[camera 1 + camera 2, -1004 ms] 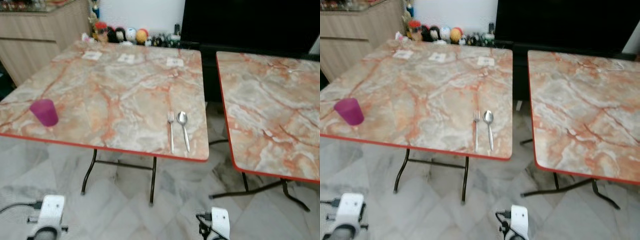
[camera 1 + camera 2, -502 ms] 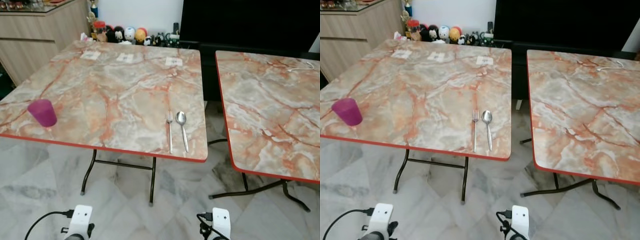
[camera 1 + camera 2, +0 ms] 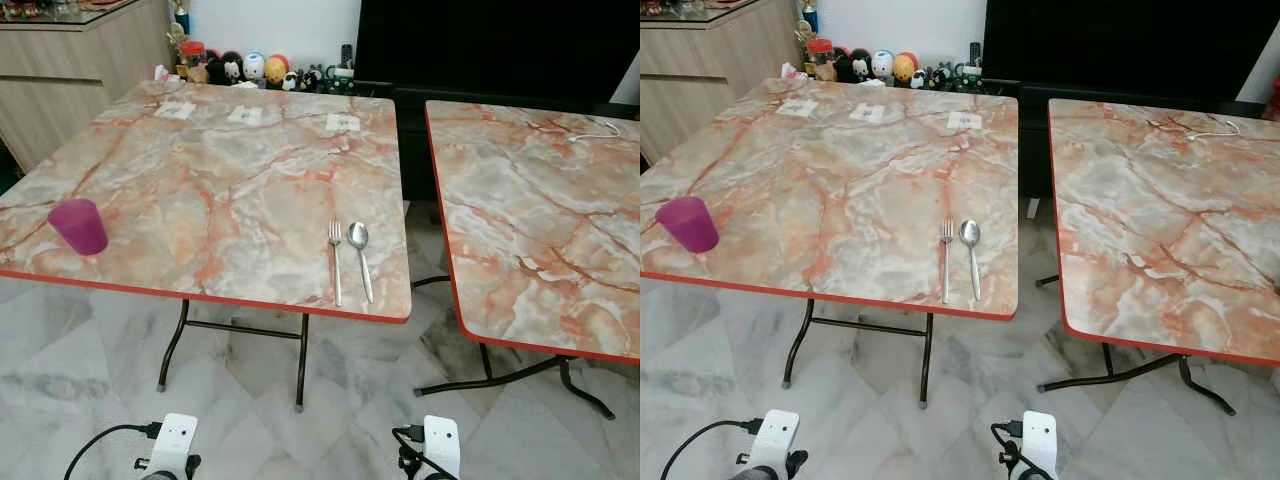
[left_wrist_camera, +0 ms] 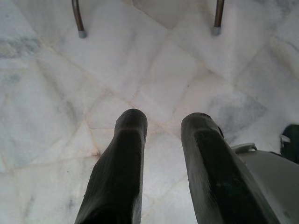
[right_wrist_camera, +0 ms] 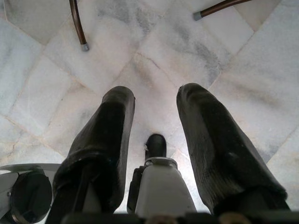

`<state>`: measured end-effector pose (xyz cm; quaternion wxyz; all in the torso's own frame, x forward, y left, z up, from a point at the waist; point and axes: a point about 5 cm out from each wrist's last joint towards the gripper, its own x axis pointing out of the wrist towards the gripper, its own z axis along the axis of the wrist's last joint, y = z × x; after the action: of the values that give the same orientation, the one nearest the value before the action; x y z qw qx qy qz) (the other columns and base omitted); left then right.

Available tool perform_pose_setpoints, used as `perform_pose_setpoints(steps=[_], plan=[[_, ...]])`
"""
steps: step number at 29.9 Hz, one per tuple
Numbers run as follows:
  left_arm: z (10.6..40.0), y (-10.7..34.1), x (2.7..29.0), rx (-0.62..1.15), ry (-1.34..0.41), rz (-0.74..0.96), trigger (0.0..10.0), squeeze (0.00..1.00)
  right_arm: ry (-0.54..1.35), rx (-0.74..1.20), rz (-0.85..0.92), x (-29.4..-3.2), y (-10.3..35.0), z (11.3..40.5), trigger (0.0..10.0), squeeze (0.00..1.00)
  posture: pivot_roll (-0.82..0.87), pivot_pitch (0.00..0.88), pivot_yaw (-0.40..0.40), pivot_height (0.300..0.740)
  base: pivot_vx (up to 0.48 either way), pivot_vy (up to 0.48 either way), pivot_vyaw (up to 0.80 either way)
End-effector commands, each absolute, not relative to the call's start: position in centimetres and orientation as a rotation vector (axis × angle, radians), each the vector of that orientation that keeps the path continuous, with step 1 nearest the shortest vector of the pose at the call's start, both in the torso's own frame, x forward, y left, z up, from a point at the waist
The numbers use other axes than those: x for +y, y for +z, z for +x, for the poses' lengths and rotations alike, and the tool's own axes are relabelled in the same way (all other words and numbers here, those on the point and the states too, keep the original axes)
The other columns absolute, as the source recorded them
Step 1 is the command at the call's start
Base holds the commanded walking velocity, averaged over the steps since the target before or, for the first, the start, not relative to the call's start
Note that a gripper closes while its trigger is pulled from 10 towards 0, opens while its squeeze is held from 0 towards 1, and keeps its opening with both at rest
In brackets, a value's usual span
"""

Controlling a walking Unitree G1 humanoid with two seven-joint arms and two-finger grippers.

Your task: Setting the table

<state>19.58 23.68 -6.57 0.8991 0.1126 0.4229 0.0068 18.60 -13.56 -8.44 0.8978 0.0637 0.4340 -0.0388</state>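
**Both arms hanging low, cutlery lying on the near table**

Down at the bottom of the head views, both arms are hanging idle over the pale marble floor point(image 3: 90, 360). The left gripper point(image 4: 163, 116) is pointing at the tiles with its two black fingers parted and nothing between them; the right gripper point(image 5: 154, 95) is doing the same, fingers spread and empty (part of the robot's own body is showing beneath it).

Just ahead, a marble-patterned table point(image 3: 200, 200) with a red edge is standing on dark metal legs. A fork point(image 3: 336, 262) and a spoon point(image 3: 360, 258) are lying side by side near its front right corner, handles toward the robot, close together but apart. A purple cup point(image 3: 78, 226) is sitting upright near the front left edge, well apart from the cutlery.

A second table point(image 3: 540, 220) of the same pattern is standing to the right, with a gap between them. Farther back, three small paper cards point(image 3: 244, 115) are lying along the first table's far side, and a row of small figurines point(image 3: 245, 70) is lining the wall beyond, beside a wooden cabinet point(image 3: 70, 70).
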Motion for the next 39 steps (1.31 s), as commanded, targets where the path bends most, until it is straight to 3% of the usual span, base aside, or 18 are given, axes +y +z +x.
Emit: perform_pose_setpoints(steps=[1, 5, 24, 35, 39], plan=[[19.28, -6.7, 23.82, 0.883, 0.005, 0.241, 10.0, 0.0, -0.089, 0.903, 0.138, -13.59, -8.55, 18.37, 10.0, 0.0, 0.12, 0.0, -0.04, 0.74, 0.0, 0.0, 0.0], [19.34, -6.69, 23.76, 0.883, 0.005, 0.226, 10.0, 0.0, -0.087, 0.904, 0.137, -13.59, -8.58, 18.31, 10.0, 0.0, 0.13, 0.0, -0.041, 0.74, 0.0, 0.0, 0.0], [19.57, -6.47, 24.04, 0.862, 0.029, 0.213, 10.0, 0.0, -0.087, 0.905, 0.14, -13.6, -8.58, 18.32, 10.0, 0.0, 0.13, 0.002, -0.045, 0.74, 0.0, 0.432, 0.0], [19.52, -6.47, 24.0, 0.858, 0.005, 0.247, 10.0, 0.0, -0.086, 0.902, 0.141, -13.58, -8.54, 18.41, 10.0, 0.0, 0.14, 0.005, -0.045, 0.74, 0.0, 0.0, 0.0], [19.48, -6.52, 23.97, 0.863, 0.011, 0.27, 10.0, 0.0, -0.085, 0.903, 0.139, -13.62, -8.54, 18.4, 10.0, 0.0, 0.14, 0.004, -0.046, 0.74, 0.0, -0.427, 0.0]])
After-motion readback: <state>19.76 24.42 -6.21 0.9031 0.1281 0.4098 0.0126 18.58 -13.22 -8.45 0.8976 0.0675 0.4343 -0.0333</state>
